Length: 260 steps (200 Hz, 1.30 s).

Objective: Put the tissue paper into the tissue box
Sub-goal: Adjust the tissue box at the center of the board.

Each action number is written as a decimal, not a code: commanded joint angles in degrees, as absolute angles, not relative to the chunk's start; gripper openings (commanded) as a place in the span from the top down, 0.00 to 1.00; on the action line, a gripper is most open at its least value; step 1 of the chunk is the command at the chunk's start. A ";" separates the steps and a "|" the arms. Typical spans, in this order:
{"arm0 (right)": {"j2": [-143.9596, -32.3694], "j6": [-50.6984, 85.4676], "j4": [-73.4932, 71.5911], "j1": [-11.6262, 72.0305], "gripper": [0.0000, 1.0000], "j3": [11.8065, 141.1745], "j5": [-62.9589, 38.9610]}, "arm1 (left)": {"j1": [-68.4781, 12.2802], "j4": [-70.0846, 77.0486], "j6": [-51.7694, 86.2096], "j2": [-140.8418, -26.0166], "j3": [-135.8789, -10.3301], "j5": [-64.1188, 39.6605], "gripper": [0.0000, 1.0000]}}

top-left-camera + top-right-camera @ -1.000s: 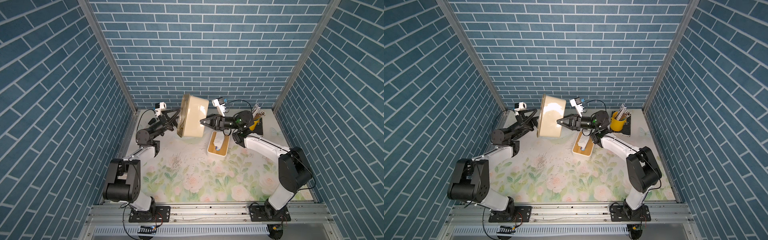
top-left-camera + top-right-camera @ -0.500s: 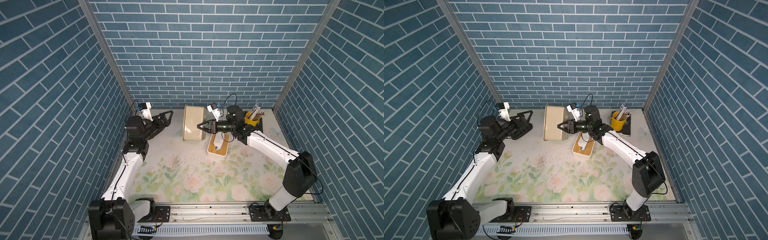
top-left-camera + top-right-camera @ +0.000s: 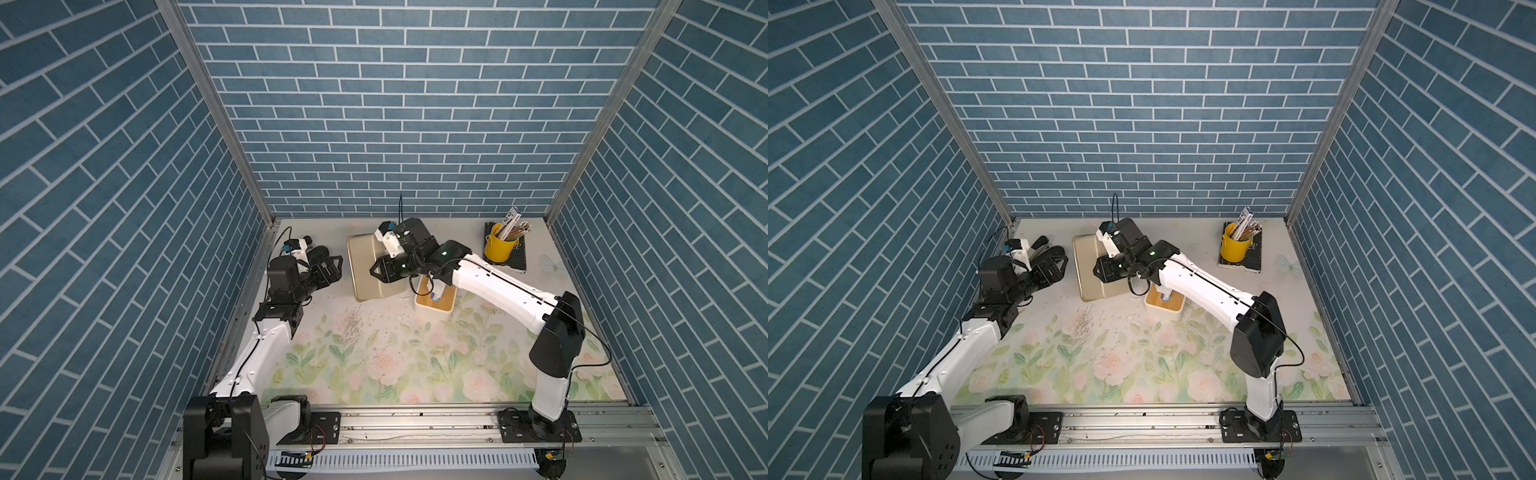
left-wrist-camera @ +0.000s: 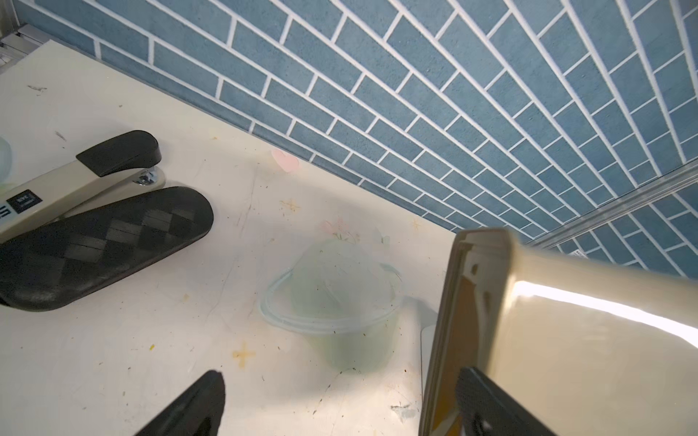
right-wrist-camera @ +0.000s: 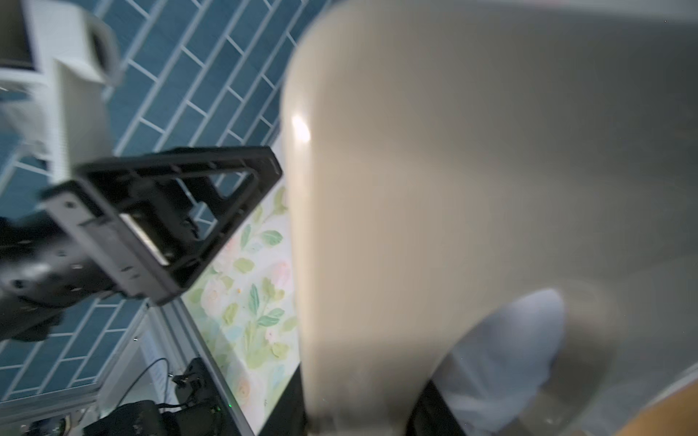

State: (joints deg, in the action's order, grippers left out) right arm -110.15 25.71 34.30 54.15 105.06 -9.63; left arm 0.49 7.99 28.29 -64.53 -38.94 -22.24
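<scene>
My right gripper (image 3: 374, 273) was clamped on the wall of the beige tissue box (image 3: 360, 259) (badly blurred in its wrist view). My left gripper (image 3: 336, 270) stood spread wide just beside the box, holding nothing. The tissue paper (image 3: 435, 295) sat in the white tray (image 3: 432, 306) beneath my right arm.

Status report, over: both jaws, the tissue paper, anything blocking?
Left gripper jaws open, empty. Right gripper shut on beige box cover, cover off the base. Tissue paper lies on base, uncovered. Right arm passes above base.
</scene>
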 commanded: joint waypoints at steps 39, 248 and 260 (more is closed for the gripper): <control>-121.02 29.81 53.37 58.42 0.72 121.21 1.14 | 0.70 9.12 25.59 -62.75 -35.83 -22.43 0.00; -114.27 25.64 46.82 56.90 0.28 115.98 1.90 | -7.39 8.32 24.05 -74.71 -38.42 -18.23 0.00; -108.98 25.03 43.10 55.78 0.28 109.78 1.93 | -8.35 8.26 24.16 -75.70 -38.85 -17.72 0.03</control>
